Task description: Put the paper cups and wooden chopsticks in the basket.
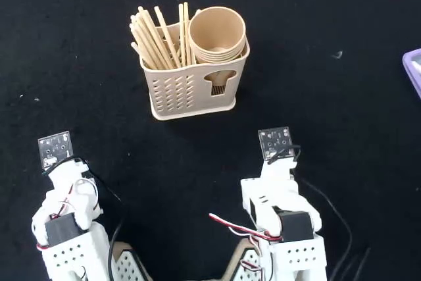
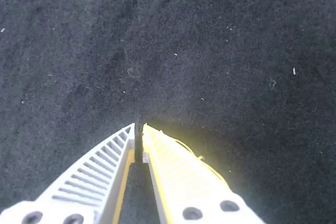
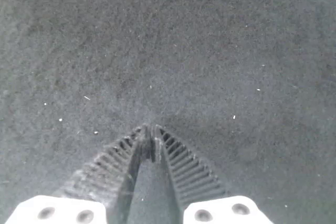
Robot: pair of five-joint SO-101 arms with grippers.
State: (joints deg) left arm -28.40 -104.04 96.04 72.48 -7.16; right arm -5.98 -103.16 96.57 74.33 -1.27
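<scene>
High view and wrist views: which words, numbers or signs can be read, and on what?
No text can be read.
The basket, paper cups and wooden chopsticks: no print visible.
The square plate on one arm and the one on the other: marks too small to read.

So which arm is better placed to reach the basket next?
Probably right: the basket sits nearer that arm than the left one, paper cups side towards it. Both the right gripper and left gripper are shut, empty, over bare black cloth. The wooden chopsticks already stand inside.
</scene>
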